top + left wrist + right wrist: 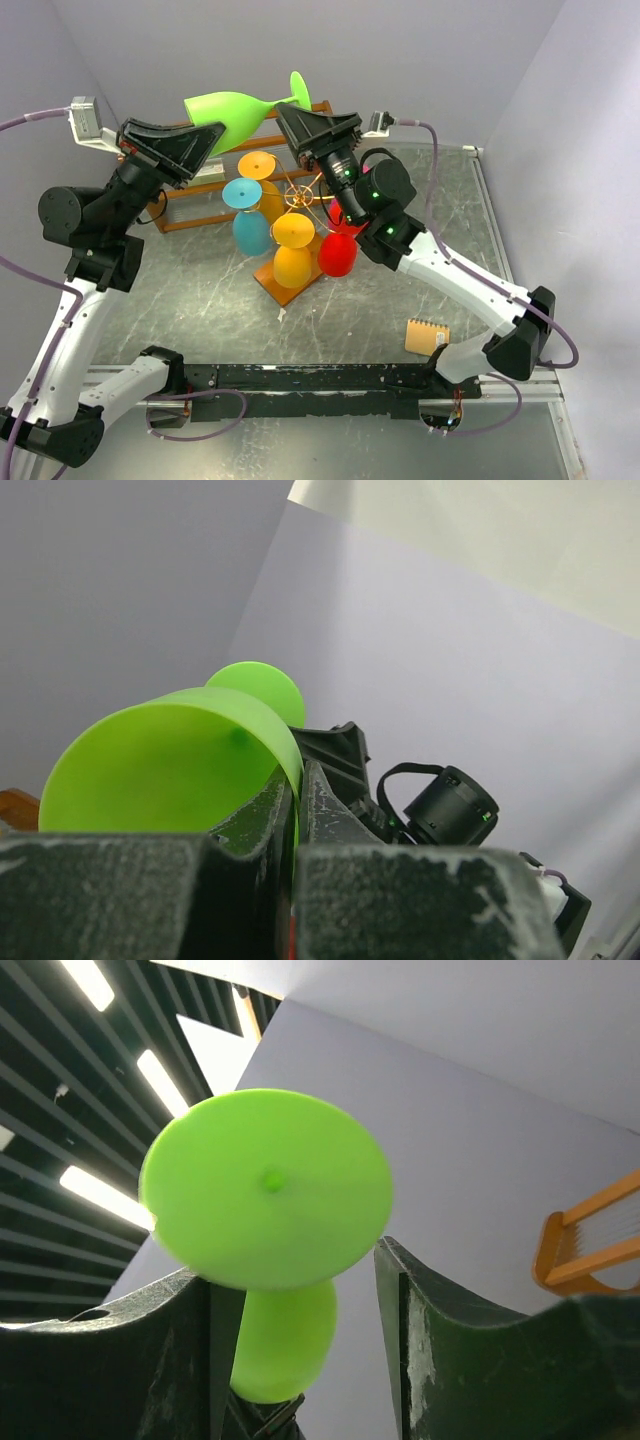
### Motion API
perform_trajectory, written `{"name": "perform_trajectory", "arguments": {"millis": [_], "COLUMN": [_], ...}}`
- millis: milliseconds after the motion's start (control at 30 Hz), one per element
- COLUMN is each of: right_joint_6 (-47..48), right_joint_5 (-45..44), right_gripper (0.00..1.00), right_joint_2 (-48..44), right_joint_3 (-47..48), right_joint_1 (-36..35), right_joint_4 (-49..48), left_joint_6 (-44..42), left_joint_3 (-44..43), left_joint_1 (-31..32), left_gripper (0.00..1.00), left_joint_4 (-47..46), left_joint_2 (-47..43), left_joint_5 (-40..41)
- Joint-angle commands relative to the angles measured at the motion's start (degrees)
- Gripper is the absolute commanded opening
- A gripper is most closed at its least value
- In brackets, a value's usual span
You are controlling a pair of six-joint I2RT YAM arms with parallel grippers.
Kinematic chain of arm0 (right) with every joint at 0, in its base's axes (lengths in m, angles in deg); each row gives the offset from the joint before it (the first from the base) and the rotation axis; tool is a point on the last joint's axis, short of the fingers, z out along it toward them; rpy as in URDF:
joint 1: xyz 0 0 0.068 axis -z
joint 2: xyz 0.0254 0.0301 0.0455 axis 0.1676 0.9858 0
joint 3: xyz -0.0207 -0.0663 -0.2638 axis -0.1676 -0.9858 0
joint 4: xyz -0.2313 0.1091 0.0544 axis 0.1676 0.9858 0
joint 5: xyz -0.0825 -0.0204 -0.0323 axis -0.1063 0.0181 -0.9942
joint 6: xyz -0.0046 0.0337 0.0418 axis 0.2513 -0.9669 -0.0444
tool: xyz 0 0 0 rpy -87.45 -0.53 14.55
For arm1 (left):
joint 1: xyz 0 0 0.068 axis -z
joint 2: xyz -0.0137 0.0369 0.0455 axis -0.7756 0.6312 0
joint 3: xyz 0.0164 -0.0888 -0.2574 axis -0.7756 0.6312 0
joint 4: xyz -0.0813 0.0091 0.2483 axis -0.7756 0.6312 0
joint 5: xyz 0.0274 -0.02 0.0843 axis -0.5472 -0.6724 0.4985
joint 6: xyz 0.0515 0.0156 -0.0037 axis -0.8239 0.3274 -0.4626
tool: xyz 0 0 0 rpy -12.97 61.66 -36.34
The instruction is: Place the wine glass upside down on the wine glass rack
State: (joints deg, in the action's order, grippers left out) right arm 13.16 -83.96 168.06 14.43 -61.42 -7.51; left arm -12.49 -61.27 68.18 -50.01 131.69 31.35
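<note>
While left claw [297,780] clamps the wine glass [150,770] rim, the right wrist view shows right claw [293,1268] open.

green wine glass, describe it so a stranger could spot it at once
On the grey table stands a gold wine glass rack hung with coloured glasses. Above and behind it, the green wine glass lies sideways in mid-air, its rim pinched by the left gripper. It alone is green and off the rack.
</note>
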Motion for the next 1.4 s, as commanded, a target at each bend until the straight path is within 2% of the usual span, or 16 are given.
{"name": "perform_trajectory", "arguments": {"millis": [0,333,633,733,833,867,967,1200,1300,1367], "right_joint_6": [-4.9,-6.5,-5.7,-4.2,-2.7,-1.9,2.5,20.5,30.3,38.6], "right_joint_5": [-3.1,-1.5,1.2,1.8,1.7,1.6,0.9,-2.3,-2.9,-2.3], "right_gripper": [0.52,0.43,0.27,0.19,0.04,0.0,0.0,0.0,0.0,0.0], "right_joint_2": [0.8,2.4,3.6,4.0,4.0,3.9,3.0,-0.6,-3.0,-4.9], "right_joint_3": [2.7,3.0,2.3,2.6,2.4,2.4,2.3,0.1,-2.1,-2.8], "right_joint_1": [0.0,0.0,0.0,0.0,0.0,0.0,0.0,0.0,0.1,0.0], "right_joint_4": [-0.7,-1.9,-7.1,-8.2,-9.4,-9.7,-11.2,-16.3,-19.2,-19.6], "left_joint_6": [1.6,3.3,3.4,3.4,4.2,4.2,3.1,-2.5,-4.5,-5.4], "left_joint_3": [0.2,1.5,1.4,0.8,0.8,0.6,-0.3,-3.9,-5.0,-6.1], "left_joint_1": [-0.4,-0.4,-0.4,-0.4,-0.4,-0.4,-0.4,-0.4,-0.4,-0.4], "left_gripper": [0.07,0.07,0.07,0.07,0.07,0.09,0.19,0.61,0.72,0.75], "left_joint_4": [-4.6,-6.4,-4.5,-2.7,-2.9,-2.5,0.3,14.4,19.5,22.3], "left_joint_2": [0.0,0.2,0.3,0.7,1.4,1.6,1.5,-0.1,-1.3,-1.6], "left_joint_5": [-3.9,-7.4,-10.3,-11.3,-12.7,-13.1,-12.6,-5.1,-1.3,1.1]}}
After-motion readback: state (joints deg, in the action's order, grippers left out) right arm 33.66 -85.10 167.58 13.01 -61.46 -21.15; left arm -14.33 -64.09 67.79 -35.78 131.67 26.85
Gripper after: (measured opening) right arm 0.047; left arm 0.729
